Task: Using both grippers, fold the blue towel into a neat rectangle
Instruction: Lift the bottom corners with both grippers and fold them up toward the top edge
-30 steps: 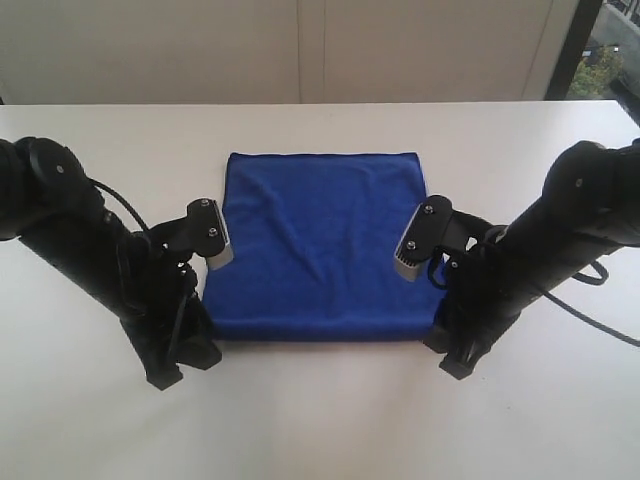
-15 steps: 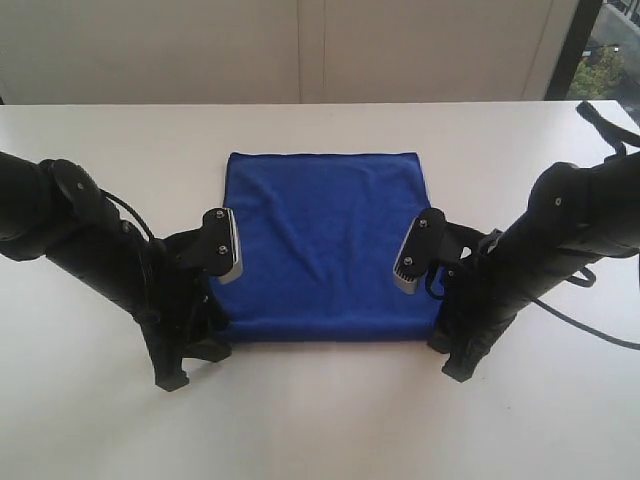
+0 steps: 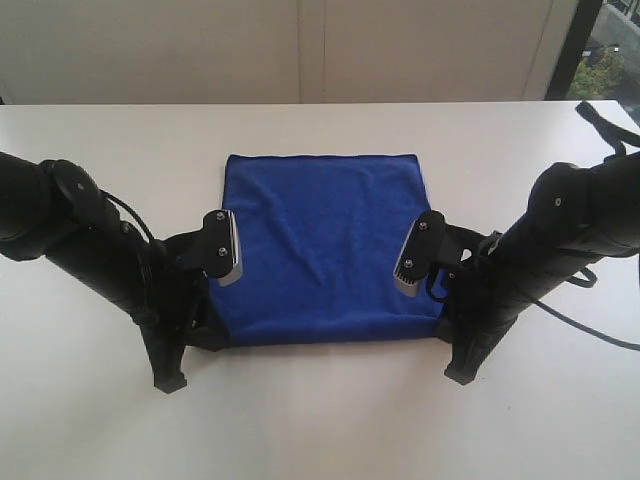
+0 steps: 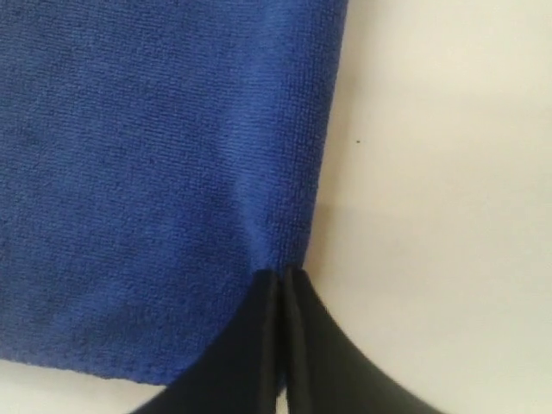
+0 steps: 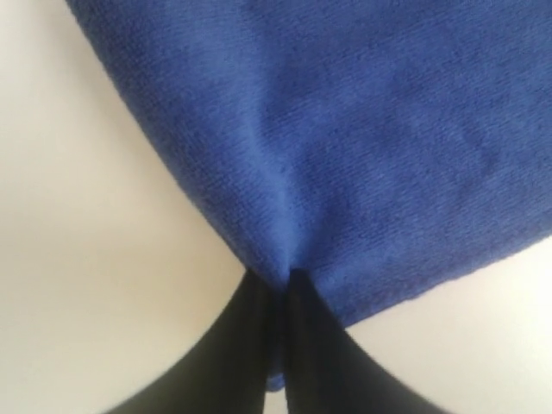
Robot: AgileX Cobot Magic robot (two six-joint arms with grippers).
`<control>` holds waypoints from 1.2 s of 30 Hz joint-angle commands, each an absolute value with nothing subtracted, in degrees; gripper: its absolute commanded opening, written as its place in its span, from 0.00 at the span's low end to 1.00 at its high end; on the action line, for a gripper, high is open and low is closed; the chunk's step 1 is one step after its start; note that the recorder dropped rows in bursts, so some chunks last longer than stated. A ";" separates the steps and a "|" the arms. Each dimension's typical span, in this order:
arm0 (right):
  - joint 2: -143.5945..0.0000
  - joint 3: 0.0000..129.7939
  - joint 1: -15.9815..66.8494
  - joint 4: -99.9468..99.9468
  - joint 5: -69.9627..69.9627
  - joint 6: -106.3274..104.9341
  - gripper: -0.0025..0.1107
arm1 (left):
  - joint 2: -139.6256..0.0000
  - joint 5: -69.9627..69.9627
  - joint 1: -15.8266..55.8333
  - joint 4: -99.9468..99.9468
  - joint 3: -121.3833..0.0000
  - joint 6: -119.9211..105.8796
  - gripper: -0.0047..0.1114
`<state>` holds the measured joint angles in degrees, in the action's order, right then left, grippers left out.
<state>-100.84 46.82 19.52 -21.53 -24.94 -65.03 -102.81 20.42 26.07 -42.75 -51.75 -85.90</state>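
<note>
Deep royal-blue soft microfibre towel (image 3: 320, 250): lies flat near the middle of the white matte table (image 3: 320, 425), roughly squared to the table edge, surface smooth but for faint creases. No label can be made out from here.

Left gripper (image 4: 280, 274), slim, black, pointed fingers: closed, both tips pressed together on the towel's side hem close to a near corner. The cloth puckers into the pinch, so it looks caught, not merely touched.

Right gripper (image 5: 282, 278), same build: also closed, tips meeting on the opposite side hem by the other near corner, with the same small gather of fabric drawn in.

Judgement on placement: matched pinches at the two near corners keep the near edge taut and level. That suits carrying it over to the far edge for a half-fold, corners landing on corners. The arms come in low from either flank, leaving the middle of the cloth free to travel.

Each wrist carries a silver-grey camera block (image 3: 225, 250) angled toward its fingertips.

Count:
- towel, one
- black arms, two
- grippers, two, both clamped on cloth
- camera blocks, two

Nothing else is on the table.
</note>
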 commanded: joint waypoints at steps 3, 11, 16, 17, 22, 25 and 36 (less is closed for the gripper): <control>-100.89 46.61 19.63 -20.85 -25.73 -65.74 0.02 | -102.79 20.10 25.88 -42.34 -51.32 -85.73 0.04; -100.13 46.61 19.63 -20.81 -26.99 -65.74 0.02 | -101.31 22.88 25.88 -39.77 -51.32 -83.50 0.04; -98.31 46.61 19.63 -20.81 -30.78 -65.74 0.02 | -98.88 26.19 25.88 -38.60 -51.32 -80.24 0.04; -97.97 46.61 19.63 -20.81 -31.72 -65.74 0.02 | -98.61 26.84 25.88 -37.62 -51.32 -79.15 0.04; -96.06 46.61 19.63 -20.81 -36.06 -65.74 0.02 | -96.31 33.10 25.88 -32.58 -51.32 -73.38 0.04; -94.86 46.61 19.63 -20.81 -36.64 -65.25 0.02 | -95.14 36.00 25.88 -32.57 -51.32 -73.26 0.04; -87.51 46.61 19.63 -20.81 -39.72 -60.79 0.02 | -90.49 39.64 25.88 -32.46 -51.32 -72.07 0.04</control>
<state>-89.66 46.82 19.52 -20.94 -39.02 -61.87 -91.97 37.93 26.07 -32.45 -51.75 -72.87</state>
